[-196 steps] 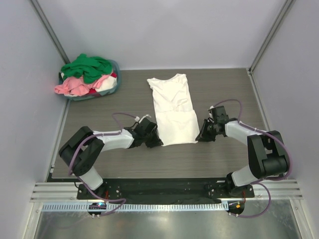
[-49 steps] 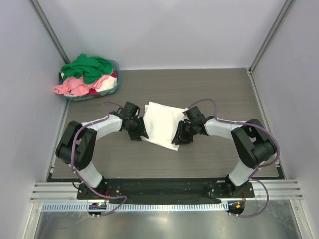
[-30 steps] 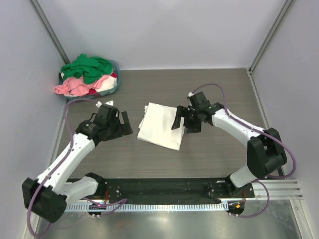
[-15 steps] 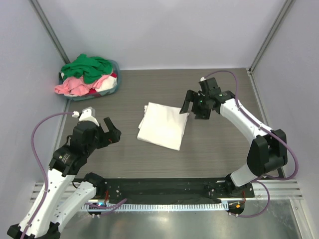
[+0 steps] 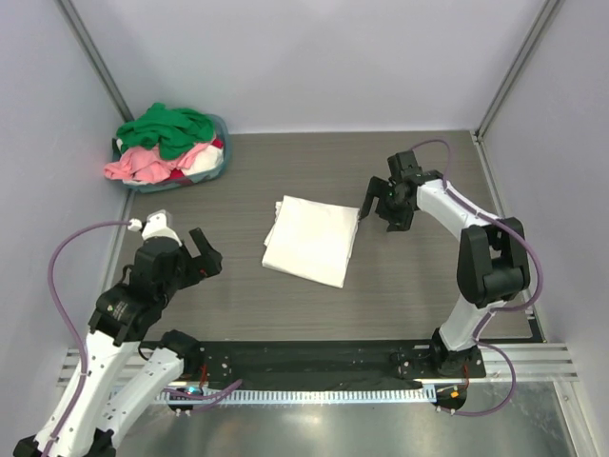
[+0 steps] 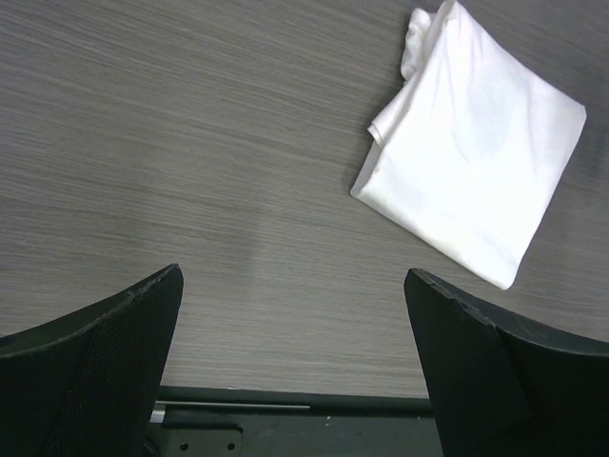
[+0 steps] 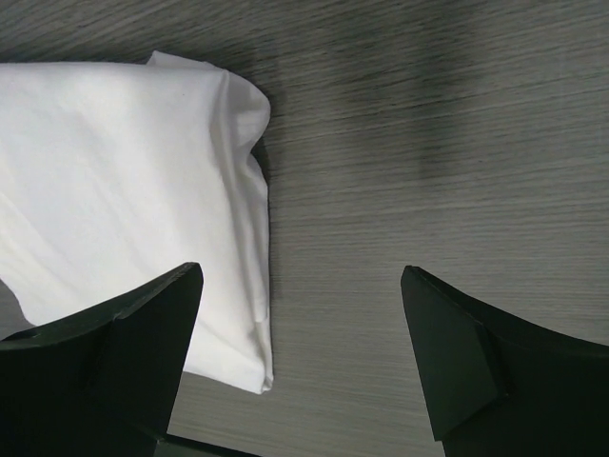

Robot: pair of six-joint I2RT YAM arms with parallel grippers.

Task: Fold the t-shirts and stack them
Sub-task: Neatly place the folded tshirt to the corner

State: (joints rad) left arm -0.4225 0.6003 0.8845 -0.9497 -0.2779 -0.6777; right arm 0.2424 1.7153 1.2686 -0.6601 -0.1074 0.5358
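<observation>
Shirt first: the white t-shirt lies folded into a slanted rectangle near the middle of the worktop, flat on the wood grain, and neither of your tools is on it. Your left tool hangs to the near-left of that shirt, well apart from it, with its jaws spread wide and nothing between them. Its wrist view shows the dark fingers at the bottom corners, bare worktop in the gap, and the folded shirt off at the upper right. Your right tool sits just beside the shirt's far-right corner without touching it, jaws likewise wide apart and empty. In its wrist view the shirt's rounded fold edge runs down toward the left-hand finger, and shows in the left part of the gap, with grain beside it. Far-left of the white shirt, in the worktop's back corner, the blue-grey basket holds the other t-shirts in a loose heap: a green shirt on top, a pink shirt below it, and a bit of red shirt at the right edge.
</observation>
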